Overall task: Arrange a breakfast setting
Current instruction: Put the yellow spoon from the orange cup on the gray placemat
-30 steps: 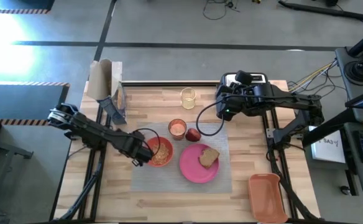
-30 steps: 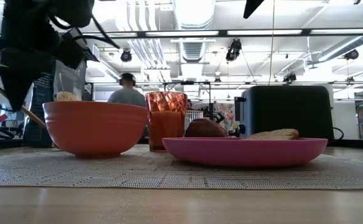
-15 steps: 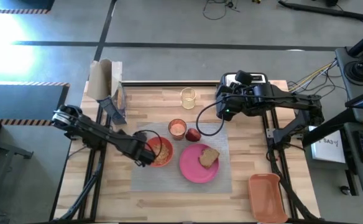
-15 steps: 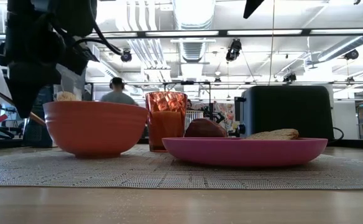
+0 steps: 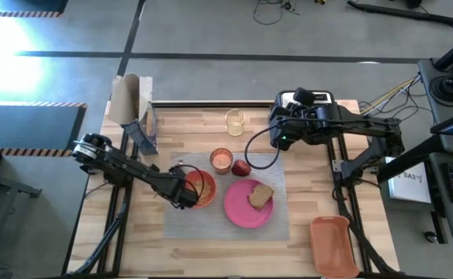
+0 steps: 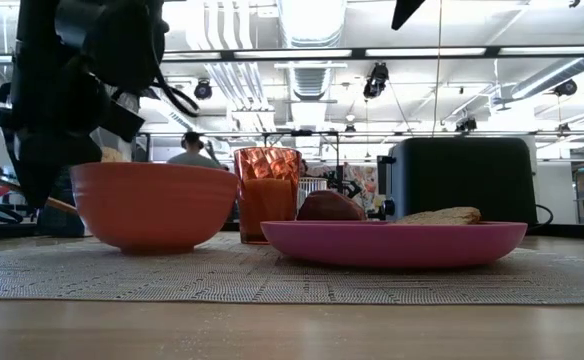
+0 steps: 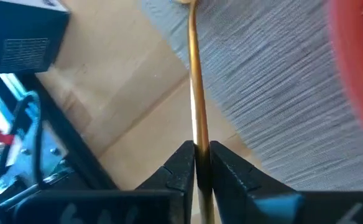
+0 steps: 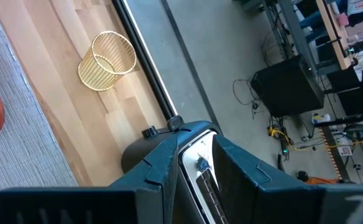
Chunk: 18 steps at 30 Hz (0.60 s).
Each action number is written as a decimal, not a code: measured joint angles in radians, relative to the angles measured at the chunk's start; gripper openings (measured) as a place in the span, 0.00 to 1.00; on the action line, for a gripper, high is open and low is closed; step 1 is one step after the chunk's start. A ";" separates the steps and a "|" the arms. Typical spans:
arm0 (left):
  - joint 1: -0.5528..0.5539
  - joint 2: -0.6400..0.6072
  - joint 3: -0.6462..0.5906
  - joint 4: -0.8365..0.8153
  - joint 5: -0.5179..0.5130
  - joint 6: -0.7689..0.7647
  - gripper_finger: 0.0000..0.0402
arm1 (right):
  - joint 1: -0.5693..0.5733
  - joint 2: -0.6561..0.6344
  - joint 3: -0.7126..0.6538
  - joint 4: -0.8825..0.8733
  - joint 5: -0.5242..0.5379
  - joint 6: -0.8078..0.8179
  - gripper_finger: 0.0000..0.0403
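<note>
While the left gripper (image 7: 196,163) has its jaws clamped on the spoon (image 7: 195,81) just beside the orange-red bowl (image 5: 199,188), a careless swing could knock that bowl. The right gripper (image 8: 196,158) waits well apart over the toaster (image 5: 305,100), jaws narrowly parted on nothing

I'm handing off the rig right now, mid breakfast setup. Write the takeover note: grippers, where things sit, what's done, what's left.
Left gripper: shut on the spoon, low at the left side of the orange-red bowl, over the grey placemat.
Right gripper: empty, parked over the toaster at the table's back.
Done: the bowl, the pink plate with toast, the red fruit and the glass of drink are on the placemat.
Left: set the spoon down beside the bowl and release it.
An empty yellow glass stands off the placemat, behind it.
</note>
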 joint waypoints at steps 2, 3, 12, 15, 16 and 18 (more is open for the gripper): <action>0.000 0.003 0.000 0.016 0.003 0.000 0.10 | 0.000 0.000 0.000 0.000 0.000 0.000 0.23; 0.000 0.003 0.000 0.018 0.003 0.000 0.11 | 0.000 0.000 0.000 0.000 0.000 0.000 0.23; -0.003 0.004 0.000 0.093 0.044 0.029 0.20 | 0.000 0.000 0.000 0.000 0.000 0.000 0.23; -0.004 0.003 0.000 0.085 0.044 0.031 0.20 | 0.000 0.000 0.000 0.000 0.000 0.000 0.23; -0.004 0.003 0.000 0.071 0.044 0.032 0.20 | 0.000 0.000 0.000 0.000 0.000 0.000 0.23; -0.004 0.003 0.000 0.026 0.044 0.032 0.20 | 0.000 0.000 0.000 0.000 0.000 0.000 0.23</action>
